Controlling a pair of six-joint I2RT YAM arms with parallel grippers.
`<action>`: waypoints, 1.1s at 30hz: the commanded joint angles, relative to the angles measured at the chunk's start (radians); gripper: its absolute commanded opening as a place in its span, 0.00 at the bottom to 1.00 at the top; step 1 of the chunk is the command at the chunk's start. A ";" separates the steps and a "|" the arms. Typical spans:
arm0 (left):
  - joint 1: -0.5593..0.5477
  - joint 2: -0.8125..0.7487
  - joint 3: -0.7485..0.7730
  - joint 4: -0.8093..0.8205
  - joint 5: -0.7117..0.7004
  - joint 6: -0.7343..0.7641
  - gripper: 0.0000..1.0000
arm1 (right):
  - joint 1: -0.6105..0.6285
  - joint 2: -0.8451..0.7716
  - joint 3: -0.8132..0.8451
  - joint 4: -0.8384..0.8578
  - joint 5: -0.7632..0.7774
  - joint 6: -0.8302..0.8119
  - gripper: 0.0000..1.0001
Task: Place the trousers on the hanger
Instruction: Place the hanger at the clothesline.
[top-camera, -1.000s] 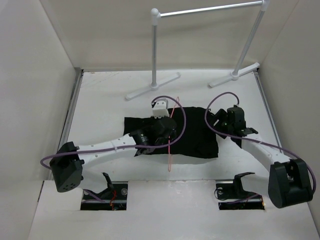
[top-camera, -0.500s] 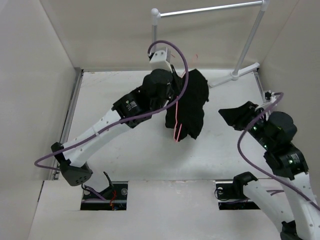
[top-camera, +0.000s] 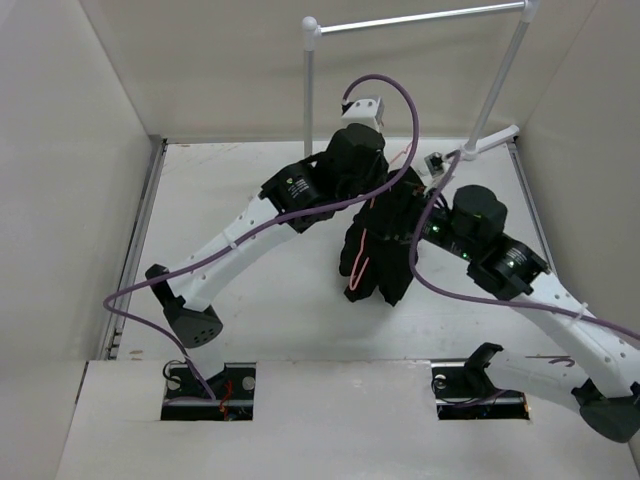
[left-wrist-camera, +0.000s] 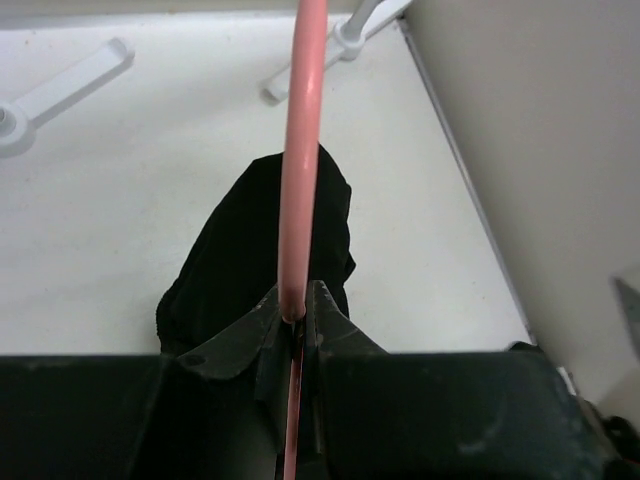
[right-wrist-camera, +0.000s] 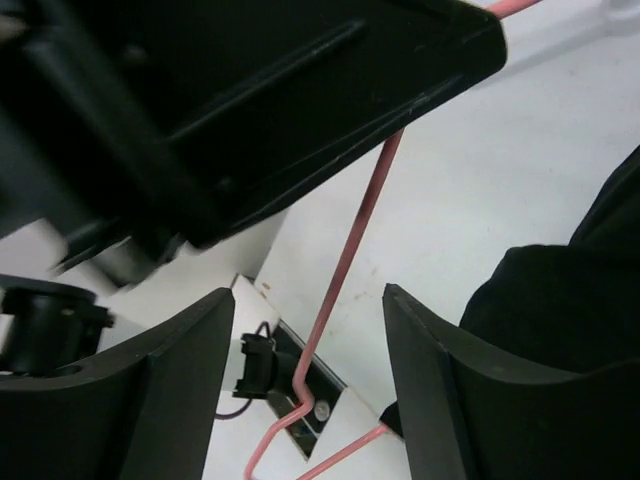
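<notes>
The black trousers (top-camera: 385, 255) hang draped over the thin pink hanger (top-camera: 356, 270), lifted above the table. My left gripper (top-camera: 372, 195) is raised and shut on the hanger's wire; in the left wrist view the jaws (left-wrist-camera: 295, 305) pinch the pink wire (left-wrist-camera: 300, 150), with the trousers (left-wrist-camera: 255, 240) below. My right gripper (top-camera: 425, 222) sits close against the right side of the hanging trousers. In the right wrist view it is open (right-wrist-camera: 310, 390), with the hanger wire (right-wrist-camera: 345, 260) showing between its fingers (right-wrist-camera: 185, 385) and the trousers (right-wrist-camera: 560, 300) at the right.
The white tubular garment rack (top-camera: 420, 20) stands at the back, its feet (top-camera: 490, 140) on the table and also in the left wrist view (left-wrist-camera: 65, 85). Enclosure walls (top-camera: 70, 150) close in left, right and behind. The left arm's body (right-wrist-camera: 250, 90) fills the top of the right wrist view.
My left arm has lifted the hanger and trousers off the table and carried them up and to the right. My right arm has swung from the right side in against the hanging trousers.
</notes>
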 joint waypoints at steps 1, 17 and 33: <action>-0.007 -0.037 0.065 0.035 -0.001 0.010 0.02 | 0.023 0.016 -0.012 0.134 0.013 0.012 0.65; -0.007 -0.103 -0.029 0.110 -0.066 0.004 0.46 | 0.040 -0.039 -0.092 0.214 0.085 0.126 0.08; 0.038 -0.539 -0.452 0.313 -0.102 0.001 1.00 | -0.251 0.132 0.185 0.179 -0.065 0.123 0.06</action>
